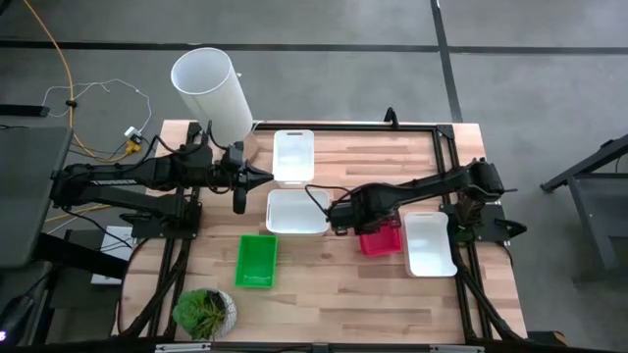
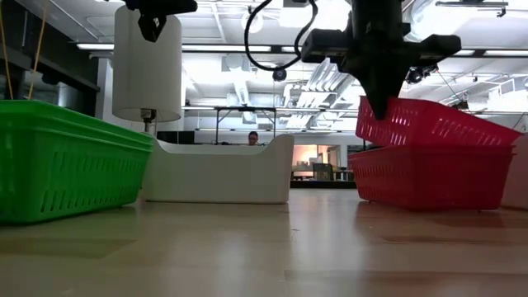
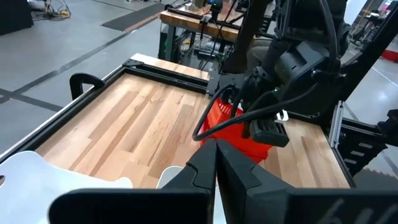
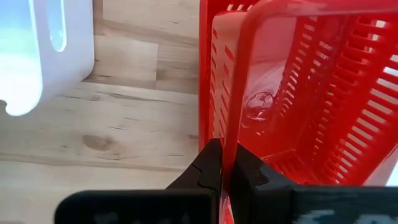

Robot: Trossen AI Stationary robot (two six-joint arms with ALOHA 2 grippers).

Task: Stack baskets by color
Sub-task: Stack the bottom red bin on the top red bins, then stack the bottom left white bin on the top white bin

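Note:
My right gripper (image 1: 340,218) points down and is shut on a red basket (image 2: 437,122). That basket sits tilted in a second red basket (image 2: 429,175), which stands on the table right of centre. My left gripper (image 1: 263,177) hangs shut and bare above the table's far left, beside the white cylinder lamp (image 1: 211,90). A green basket (image 1: 257,261) stands near the front left. One white basket (image 1: 293,155) stands at the far middle, one (image 1: 297,212) at the centre and one (image 1: 430,244) at the right. My right gripper pinches the upper red basket's end rim (image 4: 231,134), the end toward the table's left. One finger is inside the wall and one outside, coming from above and pointing down. The held end is raised (image 2: 373,115). The other end lies down in the lower red basket.
A small potted plant (image 1: 204,312) stands at the front left corner. The centre white basket (image 4: 43,50) lies just left of the red pair. Bare wood (image 1: 343,294) shows along the front of the table.

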